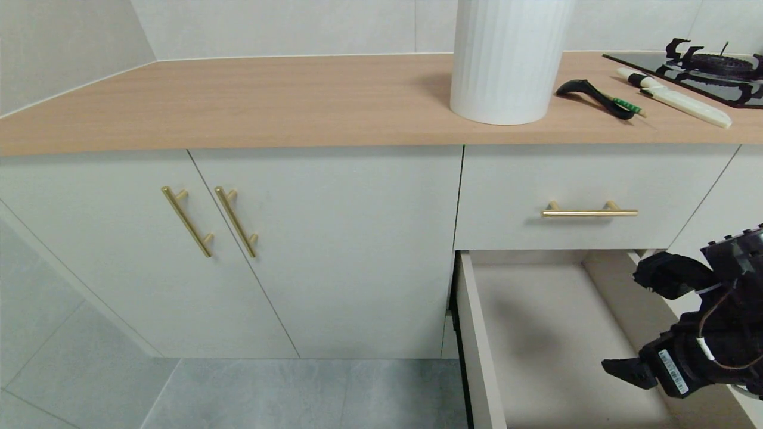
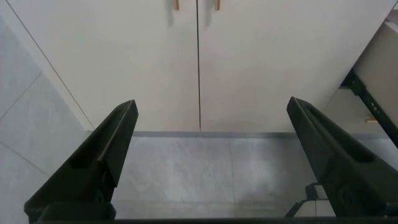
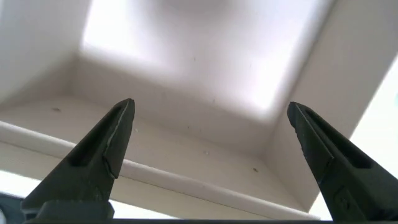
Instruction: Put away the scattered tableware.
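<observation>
Holding my right pincer (image 1: pixel 641 322) spread over the pulled-out pale drawer (image 1: pixel 477 333), I am seeing the black curved-handled utensil (image 1: pixel 596 95) and the cream sheathed knife (image 1: pixel 679 98) lying on the wooden surface (image 1: pixel 238 101) above that drawer. My left pincer (image 2: pixel 211 162), also spread, is facing the pale cabinet doors (image 2: pixel 261 62) beside the drawer.

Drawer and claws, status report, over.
Right claw open over open pale drawer; left claw open facing white cabinet doors. Black-handled utensil, cream knife on wooden countertop. White ribbed container beside them.
</observation>
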